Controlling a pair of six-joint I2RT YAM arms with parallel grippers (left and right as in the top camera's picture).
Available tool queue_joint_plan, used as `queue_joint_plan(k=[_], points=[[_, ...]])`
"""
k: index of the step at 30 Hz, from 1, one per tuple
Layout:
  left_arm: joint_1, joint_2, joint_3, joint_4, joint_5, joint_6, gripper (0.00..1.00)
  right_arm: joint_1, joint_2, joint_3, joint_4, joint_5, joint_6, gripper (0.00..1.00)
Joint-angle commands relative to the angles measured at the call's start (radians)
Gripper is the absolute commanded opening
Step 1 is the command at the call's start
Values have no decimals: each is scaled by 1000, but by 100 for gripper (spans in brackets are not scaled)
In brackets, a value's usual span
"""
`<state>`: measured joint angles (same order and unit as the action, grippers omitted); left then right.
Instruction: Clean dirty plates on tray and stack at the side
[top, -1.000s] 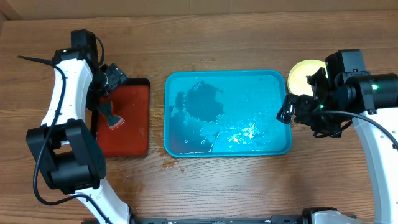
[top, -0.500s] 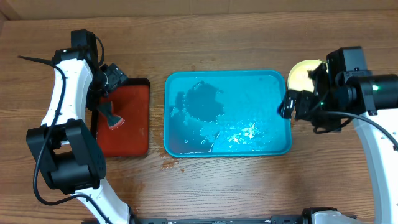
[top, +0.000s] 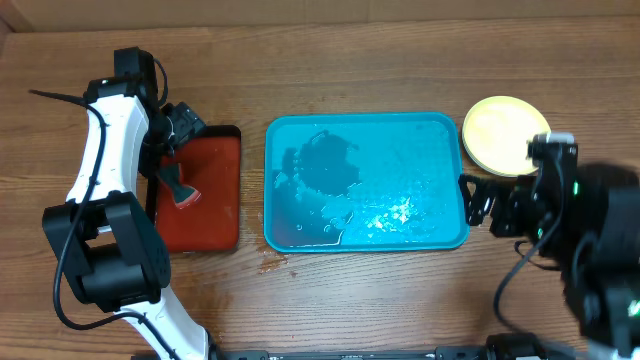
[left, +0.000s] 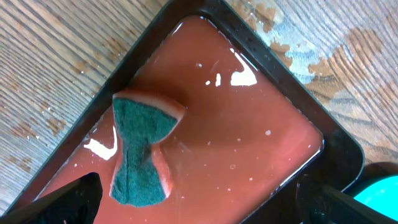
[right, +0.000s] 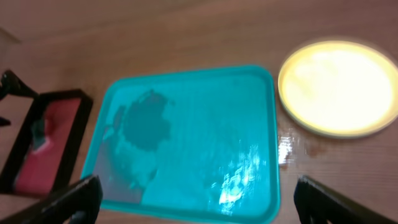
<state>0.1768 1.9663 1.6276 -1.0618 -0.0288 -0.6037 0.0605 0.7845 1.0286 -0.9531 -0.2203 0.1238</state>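
A yellow-green plate (top: 500, 135) with a pale centre lies on the wood just right of the turquoise tray (top: 400, 150); whether other plates lie under it cannot be told. It also shows in the right wrist view (right: 339, 87). No light blue plate is in view. The tray (right: 272, 124) holds only water and a dark patch. My right gripper (top: 480, 205) is open and empty, near the tray's front right corner, its fingers (right: 199, 199) high above the tray. My left gripper (top: 180, 130) is open and empty above the red tray, its fingers (left: 199, 205) beside the sponge.
A black-rimmed red tray (top: 200, 200) stands left of the turquoise tray, with reddish water and a green-and-pink sponge (left: 140, 152) in it. Spilled water marks the wood at its corner (left: 298, 37) and in front of the turquoise tray (top: 275, 262).
My right arm has pulled back from over the yellow-green plate toward the table's front, leaving the plate mostly uncovered. The left arm has not moved.
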Motion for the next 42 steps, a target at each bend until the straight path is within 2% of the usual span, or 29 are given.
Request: queue_joint_plan(k=[1,9,22,29,42], points=[[-1,3,15,1,3,-3,100,-1,-161,-200,127,10,-28,100],[-1,3,15,1,3,-3,100,-1,-504,-606,468,10,-28,100],[-1,3,15,1,3,-3,100,-6,-785,-919,725,57,-28,100],[-1,3,15,1,3,-3,100,-5,-782,-1022,919,127,-27,100],[-1,3,15,1,3,-3,100,-6,-782,-1020,875,298,-29,100]])
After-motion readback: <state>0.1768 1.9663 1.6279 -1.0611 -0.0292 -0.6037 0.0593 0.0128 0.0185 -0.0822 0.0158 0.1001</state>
